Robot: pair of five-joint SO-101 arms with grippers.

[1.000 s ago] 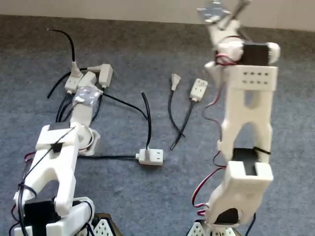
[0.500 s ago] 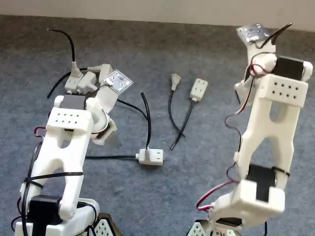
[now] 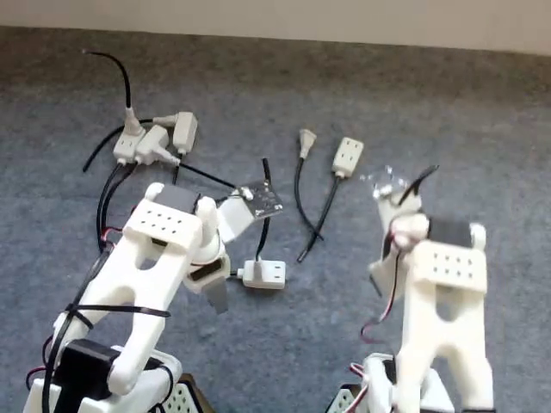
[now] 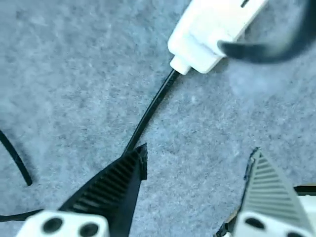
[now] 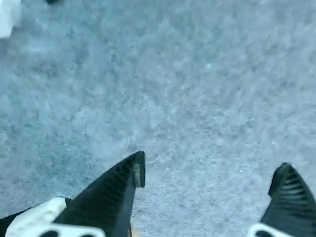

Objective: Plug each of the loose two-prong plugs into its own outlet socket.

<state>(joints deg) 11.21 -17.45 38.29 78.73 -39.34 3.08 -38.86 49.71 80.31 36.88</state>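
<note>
A loose two-prong plug (image 3: 306,142) lies at the middle back on the grey carpet, its black cord trailing toward me. Beside it lies a white outlet socket (image 3: 347,155). A second white outlet socket (image 3: 263,274) lies nearer, also seen as the white outlet socket (image 4: 217,24) with its black cord (image 4: 148,108). My left gripper (image 4: 195,165) hangs open just short of that socket, holding nothing; from above, the left gripper (image 3: 215,284) is at the socket's left. My right gripper (image 5: 210,173) is open over bare carpet, empty.
At the far left a white socket (image 3: 138,144) has a plug (image 3: 183,131) and cords bunched around it. Black cords loop across the middle. The right arm's body (image 3: 443,275) stands at the near right.
The left gripper turned and moved a little right and nearer, to the near socket. The right arm dropped from high at the back down toward the near right carpet.
</note>
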